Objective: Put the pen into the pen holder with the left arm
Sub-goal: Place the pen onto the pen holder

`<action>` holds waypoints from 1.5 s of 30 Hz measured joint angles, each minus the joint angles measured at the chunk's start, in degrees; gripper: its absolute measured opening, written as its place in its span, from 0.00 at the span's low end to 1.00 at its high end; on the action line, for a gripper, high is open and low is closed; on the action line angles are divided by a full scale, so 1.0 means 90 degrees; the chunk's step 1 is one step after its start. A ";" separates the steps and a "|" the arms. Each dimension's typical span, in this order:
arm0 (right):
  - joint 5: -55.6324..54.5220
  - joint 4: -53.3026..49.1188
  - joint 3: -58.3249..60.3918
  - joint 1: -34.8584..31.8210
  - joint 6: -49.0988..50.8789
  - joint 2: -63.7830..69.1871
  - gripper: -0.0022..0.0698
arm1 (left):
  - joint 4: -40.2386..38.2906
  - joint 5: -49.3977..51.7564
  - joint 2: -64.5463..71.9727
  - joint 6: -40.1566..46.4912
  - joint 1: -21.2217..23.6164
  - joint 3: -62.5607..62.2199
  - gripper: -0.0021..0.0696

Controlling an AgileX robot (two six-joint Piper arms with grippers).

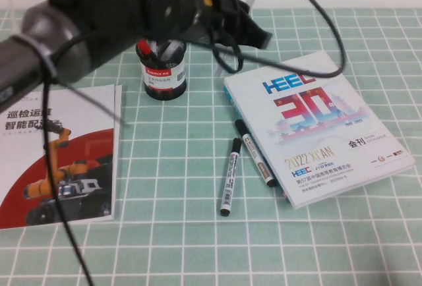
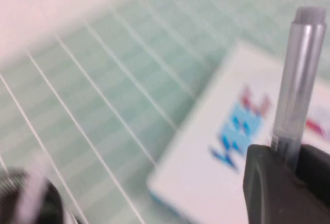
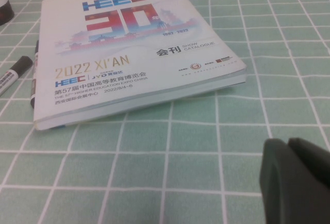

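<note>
a: start with the high view. where's my left arm (image 1: pixel 86 29)?

b: stretched across the far side of the surface (image 1: pixel 198 246). its left gripper (image 1: pixel 241 19) hangs just beyond and to the right of the pen holder (image 1: pixel 163 68), and i judge that's because it's carrying the pen over to drop it in. the pen itself is hard to make out from up here. two markers (image 1: pixel 241 164) lie by the near-left edge of the catalogue (image 1: pixel 316 128), one touching it, and a red brochure (image 1: pixel 59 154) sits on the left. all of those are spare items, not mine to move.

a: left wrist view?

b: there the pen (image 2: pixel 296 79) is clear: grey barrel upright, jaws closed on its lower end, tip hidden. holding it vertical makes sense for a straight drop into the cup. the dark rim at the corner is probably the holder, so i'd say i'm beside it, not over it.

a: right wrist view?

b: the right gripper (image 3: pixel 299 180) is parked low over the surface near the catalogue's corner, jaws together, holding nothing. it's out of the way since this job is the left arm's alone.
</note>
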 joint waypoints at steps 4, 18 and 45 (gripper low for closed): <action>0.0000 0.0000 0.0000 0.0000 0.0000 0.0000 0.00 | 0.0035 -0.2023 -0.0173 -0.0037 0.0261 0.1008 0.10; 0.0000 0.0000 0.0000 0.0000 0.0000 0.0000 0.00 | 0.0000 -0.6123 0.0192 -0.0669 0.1294 0.2638 0.10; 0.0000 0.0000 0.0000 0.0000 0.0000 0.0000 0.00 | -0.0033 -0.7033 0.1075 -0.0531 0.1464 0.2638 0.10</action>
